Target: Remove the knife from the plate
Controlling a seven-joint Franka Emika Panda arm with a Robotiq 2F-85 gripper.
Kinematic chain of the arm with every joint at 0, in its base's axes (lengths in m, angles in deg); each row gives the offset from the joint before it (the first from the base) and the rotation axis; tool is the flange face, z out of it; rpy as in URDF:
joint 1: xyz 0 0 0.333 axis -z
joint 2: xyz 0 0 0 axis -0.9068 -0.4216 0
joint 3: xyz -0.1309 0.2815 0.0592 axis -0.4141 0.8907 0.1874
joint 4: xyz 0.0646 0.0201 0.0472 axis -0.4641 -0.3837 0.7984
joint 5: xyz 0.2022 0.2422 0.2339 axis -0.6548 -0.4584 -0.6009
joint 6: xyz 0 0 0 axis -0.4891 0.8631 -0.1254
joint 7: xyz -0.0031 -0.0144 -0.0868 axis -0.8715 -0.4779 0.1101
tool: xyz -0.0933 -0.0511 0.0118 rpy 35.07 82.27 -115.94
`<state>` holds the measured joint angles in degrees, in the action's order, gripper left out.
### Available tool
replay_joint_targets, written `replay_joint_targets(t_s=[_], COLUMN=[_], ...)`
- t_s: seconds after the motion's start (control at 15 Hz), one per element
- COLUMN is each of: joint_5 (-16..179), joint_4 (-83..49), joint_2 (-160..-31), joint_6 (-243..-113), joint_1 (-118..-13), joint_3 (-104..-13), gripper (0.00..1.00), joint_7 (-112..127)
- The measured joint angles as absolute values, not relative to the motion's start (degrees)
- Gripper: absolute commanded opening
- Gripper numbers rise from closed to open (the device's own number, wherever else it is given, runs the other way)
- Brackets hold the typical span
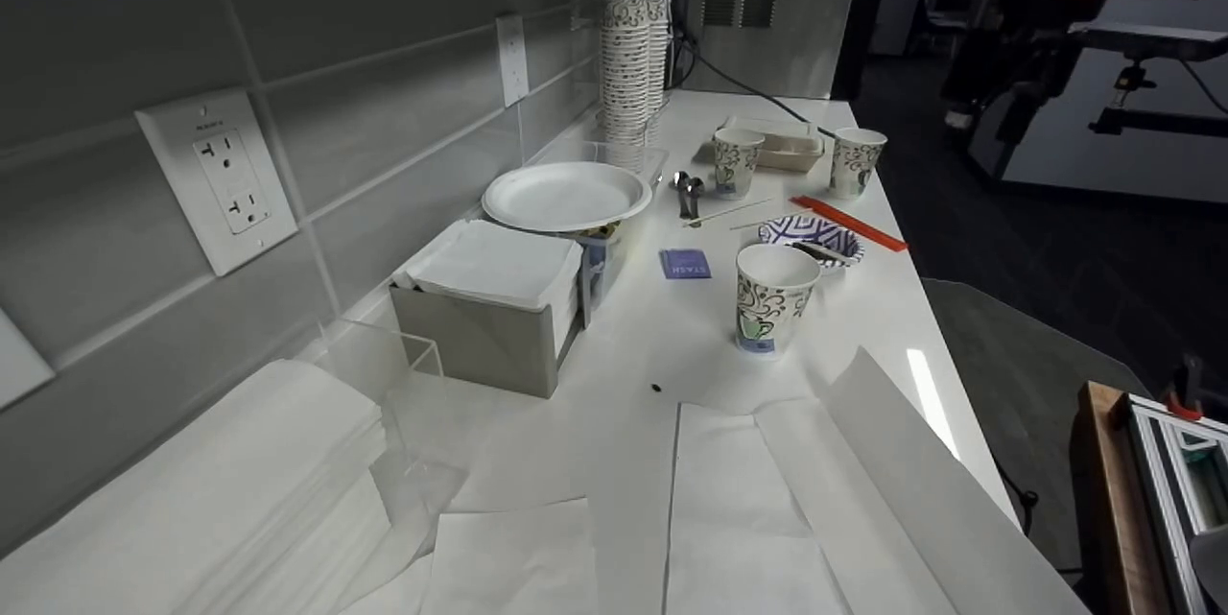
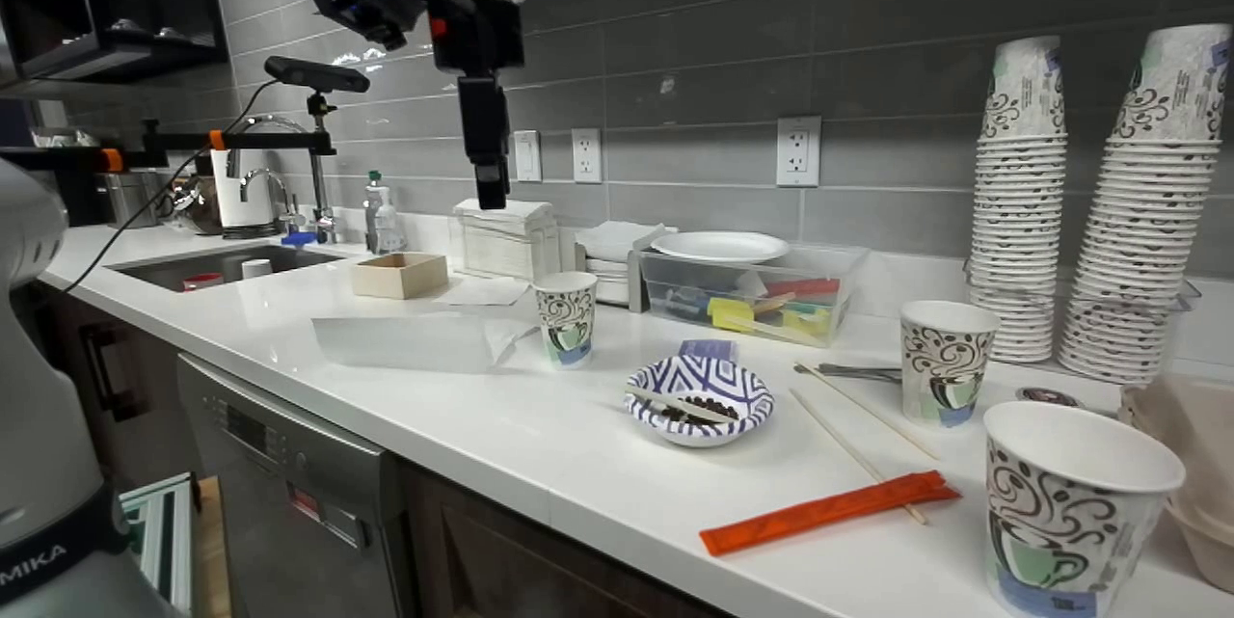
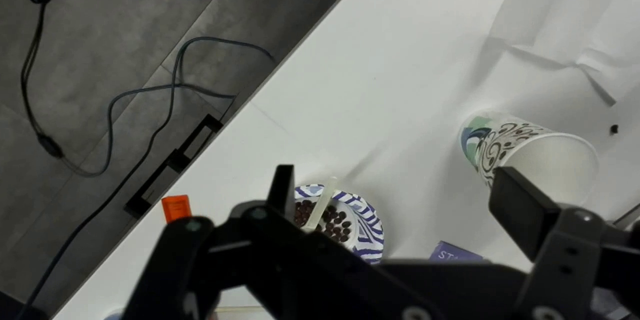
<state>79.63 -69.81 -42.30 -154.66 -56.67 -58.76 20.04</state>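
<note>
The plate, a small shallow dish with a blue-purple pattern [image 2: 694,435], stands on the counter with dark beans in it. It also shows in the wrist view [image 3: 370,230] and in an exterior view [image 1: 782,229]. The knife, a thin pale utensil [image 2: 680,403], lies across the dish, one end sticking out past the rim. In the wrist view the knife [image 3: 320,207] is beside the left finger, its lower end hidden by it. My gripper [image 3: 405,195] is open and empty. In an exterior view the gripper [image 2: 492,189] points down, high above the counter.
A flat orange-red strip [image 2: 829,510] lies on the counter near its front edge, beside thin sticks [image 2: 848,444]. A patterned cup [image 3: 500,145] stands under the right finger. A purple packet [image 1: 685,264] lies near the dish. More cups [image 2: 950,358] stand beyond.
</note>
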Motion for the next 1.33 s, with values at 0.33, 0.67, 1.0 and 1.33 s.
replay_joint_targets(t_s=[0.33, 0.67, 1.0, 1.33], joint_5=[76.9, 75.9, 75.4, 74.0], joint_4=[-64.5, -57.6, -54.4, -54.2], joint_2=[-56.7, -67.9, -73.0, -76.5], joint_6=[-158.1, -158.6, -160.3, -164.9], joint_1=[-56.6, -56.3, -55.2, -54.3], joint_3=[-59.5, -62.4, -65.2, -66.5], gripper=[1.00, 1.00, 1.00, 1.00], joint_7=[19.8, 16.9, 11.7, 8.4])
